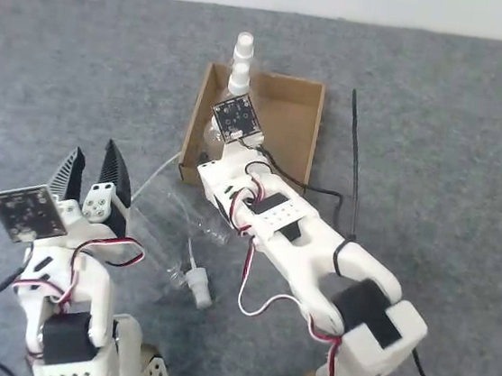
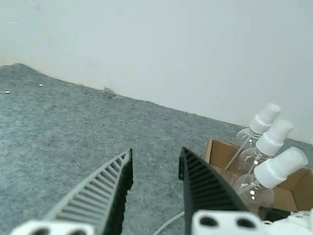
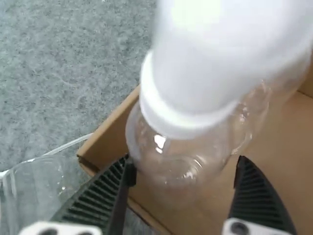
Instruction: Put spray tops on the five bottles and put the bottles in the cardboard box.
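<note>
The cardboard box (image 1: 294,129) lies on the grey carpet at the back middle. Three clear bottles with white spray tops (image 2: 271,142) stand at its left end; two tops (image 1: 242,60) show in the high view. My right gripper (image 3: 181,169) is inside the box, open, its fingers either side of the nearest bottle (image 3: 186,161), one finger touching it. Two more clear bottles lie without tops on the carpet in front of the box, a loose white spray top (image 1: 197,286) beside them. Left of them, my left gripper (image 1: 92,174) (image 2: 156,154) hovers open with nothing in it.
A black cable (image 1: 354,154) sticks out from my right arm, right of the box. The box's right half (image 3: 293,147) is bare cardboard. A white wall (image 2: 156,49) bounds the carpet at the back. Open carpet lies to the far left and far right.
</note>
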{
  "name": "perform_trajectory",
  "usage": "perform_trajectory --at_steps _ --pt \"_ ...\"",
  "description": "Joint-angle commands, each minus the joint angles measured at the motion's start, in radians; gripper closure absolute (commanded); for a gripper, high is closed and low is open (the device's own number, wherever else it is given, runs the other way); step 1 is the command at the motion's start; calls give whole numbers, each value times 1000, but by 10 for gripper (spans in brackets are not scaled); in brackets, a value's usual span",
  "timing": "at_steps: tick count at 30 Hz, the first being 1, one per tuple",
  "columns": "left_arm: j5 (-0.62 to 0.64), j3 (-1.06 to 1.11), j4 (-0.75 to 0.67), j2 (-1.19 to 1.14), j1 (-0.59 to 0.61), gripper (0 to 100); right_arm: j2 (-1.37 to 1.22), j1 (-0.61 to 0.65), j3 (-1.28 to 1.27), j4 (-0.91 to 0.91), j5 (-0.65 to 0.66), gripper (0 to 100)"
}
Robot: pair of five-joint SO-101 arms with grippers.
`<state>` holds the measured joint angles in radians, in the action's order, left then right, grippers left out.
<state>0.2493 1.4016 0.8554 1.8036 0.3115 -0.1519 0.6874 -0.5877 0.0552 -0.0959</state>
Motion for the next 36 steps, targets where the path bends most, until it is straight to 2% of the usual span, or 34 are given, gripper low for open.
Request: perform_trajectory --at_steps 1,29,36 --pt "5 -8 -9 20 0 855 133 -1 51 71 -8 734" --pt "6 -8 -12 20 0 855 552 -21 57 736 -8 734" --pt "-23 -8 -68 20 23 852 619 79 57 840 -5 734"
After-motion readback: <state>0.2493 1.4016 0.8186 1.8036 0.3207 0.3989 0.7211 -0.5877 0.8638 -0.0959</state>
